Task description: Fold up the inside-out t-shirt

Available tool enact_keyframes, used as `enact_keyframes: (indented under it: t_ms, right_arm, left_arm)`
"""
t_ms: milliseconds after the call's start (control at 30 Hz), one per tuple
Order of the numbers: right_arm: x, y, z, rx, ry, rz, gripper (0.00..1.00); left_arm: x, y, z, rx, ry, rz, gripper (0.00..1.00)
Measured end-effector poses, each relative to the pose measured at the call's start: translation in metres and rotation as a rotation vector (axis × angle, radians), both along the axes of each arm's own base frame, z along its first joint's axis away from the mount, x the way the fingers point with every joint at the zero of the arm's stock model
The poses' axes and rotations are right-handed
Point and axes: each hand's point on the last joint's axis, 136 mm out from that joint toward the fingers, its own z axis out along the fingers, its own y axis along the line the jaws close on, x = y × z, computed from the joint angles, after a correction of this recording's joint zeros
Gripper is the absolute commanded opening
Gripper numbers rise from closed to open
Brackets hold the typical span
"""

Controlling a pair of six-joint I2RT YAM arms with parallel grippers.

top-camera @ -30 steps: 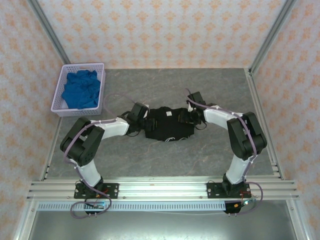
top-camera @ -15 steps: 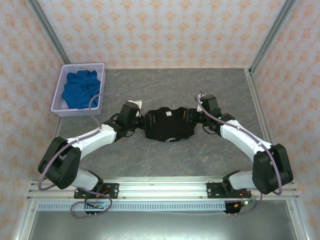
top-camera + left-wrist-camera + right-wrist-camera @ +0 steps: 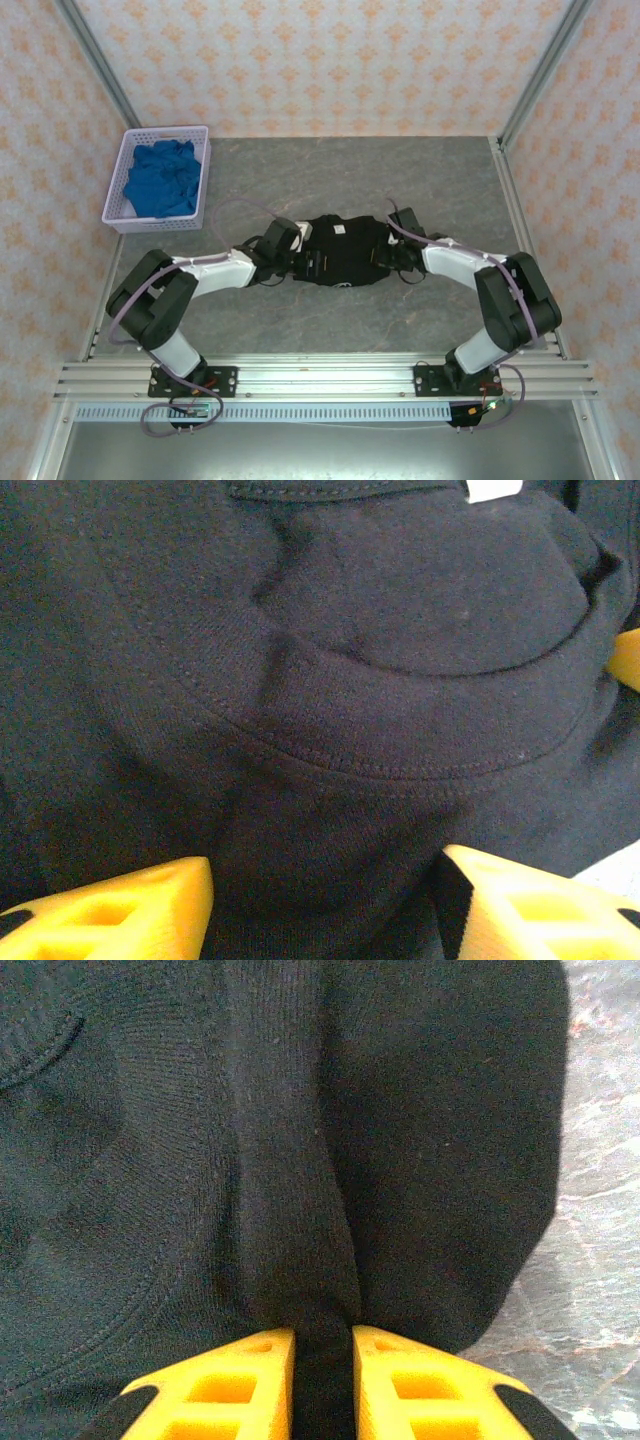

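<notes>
Black t-shirt (image 3: 340, 252) lies bunched in the middle of the worktop (image 3: 400, 180). Now the right tool (image 3: 322, 1342) has just closed, pinching a fabric ridge; the left tool (image 3: 325, 868) stands open astride a fold. I judge the folding grip half ready.

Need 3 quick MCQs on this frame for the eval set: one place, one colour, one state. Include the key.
1. Where is the blue cloth?
A. in the basket at the far left of the table
B. spread on the near rail
C. hanging off the table's right edge

2. What colour is the neck tag on the t-shirt?
A. red
B. white
C. blue

3. What state is the right gripper in?
A. wide open over bare table
B. pinched shut on a fold of the t-shirt
C. holding the basket

Key:
1 A: the top view shows the blue heap inside the lavender basket.
2 B: the left wrist view shows a white tab at the collar seam.
3 B: the right wrist view shows the yellow fingers nearly together with black fabric between them.
</notes>
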Motion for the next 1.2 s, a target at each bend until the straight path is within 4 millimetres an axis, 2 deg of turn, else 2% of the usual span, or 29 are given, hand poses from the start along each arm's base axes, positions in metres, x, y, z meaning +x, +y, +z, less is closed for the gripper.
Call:
enact_keyframes:
  t_ms: [133,200,267,367,433,533,600,667,767,867,967,1067,1200]
  right_arm:
    - [0.003,-0.013,0.022,-0.044,-0.061,-0.009,0.39]
    - [0.010,-0.022,0.039,-0.042,-0.104,-0.032,0.49]
    - [0.021,-0.031,0.053,-0.027,-0.142,-0.067,0.55]
    - [0.038,-0.038,0.062,0.007,-0.158,-0.111,0.59]
    - [0.048,-0.038,0.059,0.022,-0.145,-0.125,0.63]
    - [0.058,-0.031,0.043,0.044,-0.096,-0.124,0.65]
    - [0.059,-0.025,0.027,0.066,-0.053,-0.121,0.63]
    - [0.058,-0.019,0.012,0.092,-0.009,-0.118,0.57]
    - [0.058,-0.007,0.002,0.151,0.017,-0.113,0.36]
    - [0.060,0.004,0.006,0.219,0.006,-0.109,0.18]
    - [0.065,0.010,0.012,0.262,-0.016,-0.107,0.10]
    - [0.064,0.014,0.023,0.296,-0.041,-0.093,0.07]
    - [0.063,0.018,0.044,0.331,-0.082,-0.071,0.07]
  left_arm:
    - [0.008,0.016,0.034,-0.009,-0.075,0.044,0.64]
    - [0.021,0.035,0.052,-0.030,-0.108,0.114,0.66]
    - [0.037,0.057,0.062,-0.042,-0.109,0.199,0.69]
    - [0.057,0.074,0.060,-0.041,-0.061,0.274,0.73]
    - [0.065,0.068,0.053,-0.053,-0.017,0.270,0.73]
    - [0.068,0.054,0.033,-0.081,0.071,0.247,0.73]
    - [0.067,0.045,0.017,-0.091,0.132,0.235,0.69]
    - [0.065,0.040,0.005,-0.096,0.178,0.226,0.62]
    - [0.061,0.034,-0.004,-0.112,0.223,0.217,0.46]
    - [0.058,0.027,-0.002,-0.144,0.243,0.204,0.29]
    - [0.060,0.023,0.002,-0.169,0.237,0.193,0.21]
    - [0.061,0.020,0.009,-0.188,0.221,0.182,0.12]
    - [0.064,0.015,0.034,-0.239,0.160,0.154,0.07]
